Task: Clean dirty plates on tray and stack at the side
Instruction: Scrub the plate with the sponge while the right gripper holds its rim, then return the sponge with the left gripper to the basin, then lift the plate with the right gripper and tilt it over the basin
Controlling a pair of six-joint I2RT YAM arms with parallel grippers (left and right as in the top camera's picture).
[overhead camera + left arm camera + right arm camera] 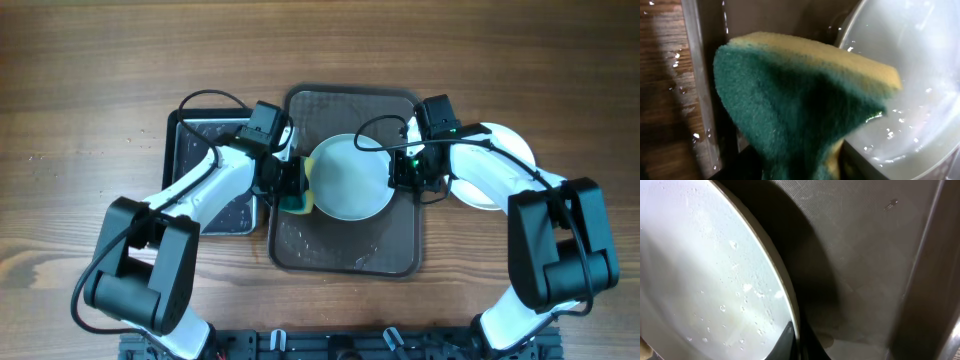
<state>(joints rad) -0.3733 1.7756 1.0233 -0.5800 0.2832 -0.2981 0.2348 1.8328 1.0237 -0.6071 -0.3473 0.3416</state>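
Overhead, left gripper (292, 188): pinches soft green-yellow sponge (297, 204) at edge of round plate (348, 178).
Right gripper (402, 180): clamped on its wet, glossy rim.

A wood-grain table (90, 90) carries a dark brown tray (345, 258) mid-frame, a smaller black tray (185, 140) just beside its left edge, and a white plate (507, 137) just right.
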